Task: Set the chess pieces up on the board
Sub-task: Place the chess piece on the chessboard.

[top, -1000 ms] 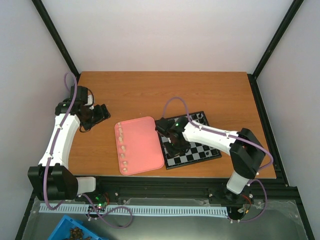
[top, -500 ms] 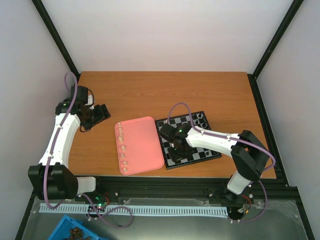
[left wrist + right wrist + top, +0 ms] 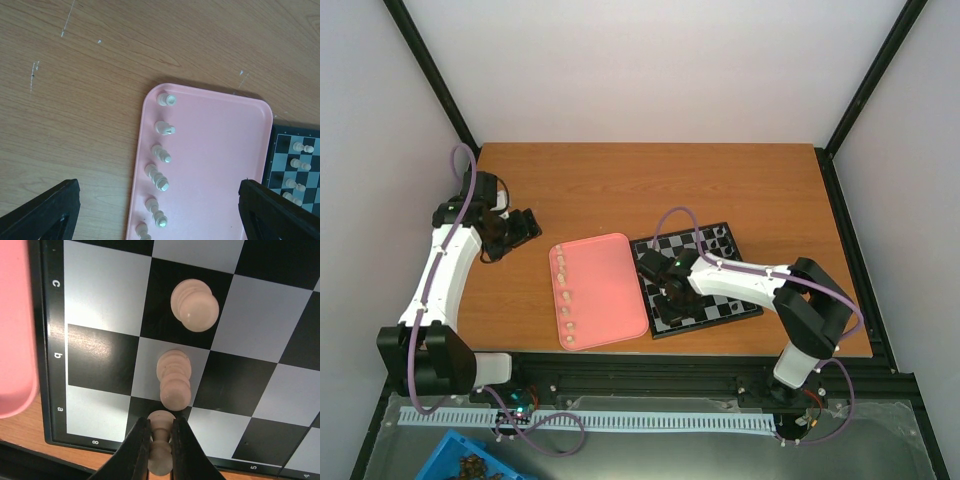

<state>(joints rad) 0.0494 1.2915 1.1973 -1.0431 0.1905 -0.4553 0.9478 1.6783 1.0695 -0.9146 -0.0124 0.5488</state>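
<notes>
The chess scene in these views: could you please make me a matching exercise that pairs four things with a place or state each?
Column one
1. pink tray
2. board
3. right gripper
4. left gripper

Column two
A. jaws shut on a cream piece at the board's edge
B. jaws wide apart, above the table off the tray's far left corner
C. holds a row of cream pieces along its left side
D. lies just right of the tray

Pairs: 1-C, 2-D, 3-A, 4-B
</notes>
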